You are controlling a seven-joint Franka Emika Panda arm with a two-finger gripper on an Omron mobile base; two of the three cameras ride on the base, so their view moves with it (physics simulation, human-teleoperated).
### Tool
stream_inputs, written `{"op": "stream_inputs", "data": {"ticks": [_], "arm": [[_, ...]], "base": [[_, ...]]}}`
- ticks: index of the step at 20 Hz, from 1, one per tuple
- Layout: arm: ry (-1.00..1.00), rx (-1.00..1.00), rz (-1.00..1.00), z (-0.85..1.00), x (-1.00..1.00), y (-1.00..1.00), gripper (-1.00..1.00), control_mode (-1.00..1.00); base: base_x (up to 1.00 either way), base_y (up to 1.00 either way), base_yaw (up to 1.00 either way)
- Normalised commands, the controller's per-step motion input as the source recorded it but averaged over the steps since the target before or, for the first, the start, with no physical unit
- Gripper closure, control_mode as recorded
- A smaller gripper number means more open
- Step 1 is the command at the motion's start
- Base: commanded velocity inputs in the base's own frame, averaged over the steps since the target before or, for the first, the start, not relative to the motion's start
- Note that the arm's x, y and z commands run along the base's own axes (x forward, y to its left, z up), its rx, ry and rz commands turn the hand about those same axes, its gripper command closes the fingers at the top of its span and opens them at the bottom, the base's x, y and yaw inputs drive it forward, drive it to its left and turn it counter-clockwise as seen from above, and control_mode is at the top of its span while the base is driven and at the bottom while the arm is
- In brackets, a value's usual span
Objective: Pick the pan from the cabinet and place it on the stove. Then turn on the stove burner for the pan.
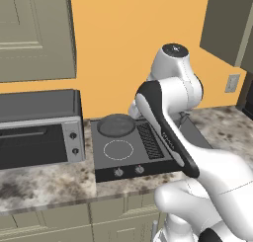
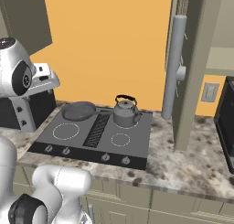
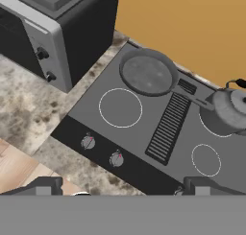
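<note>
we are hovering over the front edge of the stove (image 3: 144, 128) with our claw (image 3: 120, 188) spread wide and holding nothing, its two tips standing far apart at the bottom of the hand view. nearest to us, just ahead of the tips along the stove's front strip, are sitting two small knobs (image 3: 102, 150), side by side at the front left corner. beyond them the front left burner ring (image 3: 120, 107) is lying bare. farther still, the pan (image 3: 146, 74) is resting on the back left burner, its thin handle pointing along the back edge toward the kettle (image 3: 229, 110) on the back right burner. so we are judging the placing done, and the coming move is turning on those knobs: which of the two feeds the pan's back burner we cannot tell.
</note>
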Motion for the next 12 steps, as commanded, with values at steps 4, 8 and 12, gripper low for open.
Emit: {"op": "stream_inputs", "data": {"ticks": [4,8,12], "arm": [[0.04,0.0,0.0,-0.69,0.0,-0.15,-1.0,-1.0],[0.03,0.0,-0.03,-0.72,0.0,-0.25,-1.0,-1.0],[0.05,0.0,-0.23,-0.59,0.0,-0.13,-1.0,-1.0]], "base": [[0.0,0.0,0.0],[0.0,0.0,0.0],[0.0,0.0,0.0]]}}
